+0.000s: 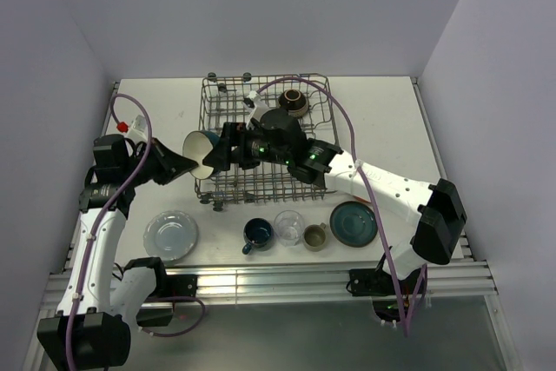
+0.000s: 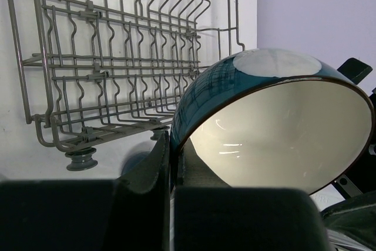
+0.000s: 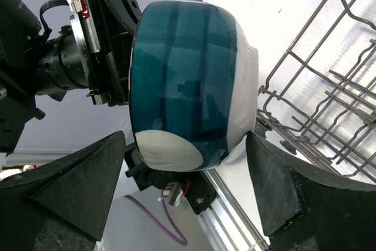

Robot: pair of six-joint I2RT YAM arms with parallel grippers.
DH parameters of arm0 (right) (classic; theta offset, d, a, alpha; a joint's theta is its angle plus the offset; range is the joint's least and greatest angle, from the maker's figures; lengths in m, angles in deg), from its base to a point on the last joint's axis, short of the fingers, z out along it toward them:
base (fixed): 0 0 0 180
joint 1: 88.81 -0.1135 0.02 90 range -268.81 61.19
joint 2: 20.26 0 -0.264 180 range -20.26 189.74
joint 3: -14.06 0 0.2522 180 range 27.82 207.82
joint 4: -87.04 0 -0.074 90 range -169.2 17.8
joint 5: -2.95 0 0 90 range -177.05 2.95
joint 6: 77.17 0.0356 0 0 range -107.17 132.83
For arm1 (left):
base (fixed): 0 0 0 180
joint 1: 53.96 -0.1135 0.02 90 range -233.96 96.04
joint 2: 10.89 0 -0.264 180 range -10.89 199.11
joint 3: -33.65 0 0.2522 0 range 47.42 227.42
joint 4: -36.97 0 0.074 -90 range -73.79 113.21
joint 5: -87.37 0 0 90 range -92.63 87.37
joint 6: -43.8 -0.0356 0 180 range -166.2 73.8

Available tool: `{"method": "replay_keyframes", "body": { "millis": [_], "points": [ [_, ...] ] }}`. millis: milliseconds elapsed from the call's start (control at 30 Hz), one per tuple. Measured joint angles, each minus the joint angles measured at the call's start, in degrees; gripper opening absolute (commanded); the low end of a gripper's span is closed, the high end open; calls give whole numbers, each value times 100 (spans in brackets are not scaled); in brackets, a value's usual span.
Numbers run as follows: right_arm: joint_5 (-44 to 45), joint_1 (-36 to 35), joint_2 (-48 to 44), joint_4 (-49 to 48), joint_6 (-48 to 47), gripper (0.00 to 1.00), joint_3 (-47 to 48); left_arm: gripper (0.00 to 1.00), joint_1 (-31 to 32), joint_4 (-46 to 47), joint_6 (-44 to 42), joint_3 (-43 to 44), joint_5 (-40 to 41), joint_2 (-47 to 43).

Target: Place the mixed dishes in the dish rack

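Your right gripper stands wide open astride the teal bowl, just beside the dish rack. Your left gripper pinches its rim. It is glossy teal outside, cream inside, and tipped sideways.

The left tool is pinched closed while the right tool faces it, jaws spread wide.

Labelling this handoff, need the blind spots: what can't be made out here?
1. Top view: the right arm covers the middle of the dish rack; anything beneath is hidden.
2. Top view: brown bowl is too small to tell how it sits.
3. Right wrist view: teal bowl sits inside the right tool; contact is unclear.
4. Left wrist view: left tool is blurred and cut off by the bottom edge; its depth on the rim is unclear.
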Motion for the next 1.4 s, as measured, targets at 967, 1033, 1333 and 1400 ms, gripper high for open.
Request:
{"method": "replay_keyframes", "body": {
  "millis": [967,1033,1333,1400],
  "points": [
    [214,-46,70,-389,-492,42,-101,0,50,66,17,-26,-345,0],
    [166,-31,70,-431,-474,0,-131,0,50,81,22,-39,-343,0],
    [203,-24,26,-717,-407,0,-400,29,50,83,-9,-79,-363,101],
    [234,-20,22,-686,-420,0,-420,45,44,105,26,-76,-424,142]
  ]
}}
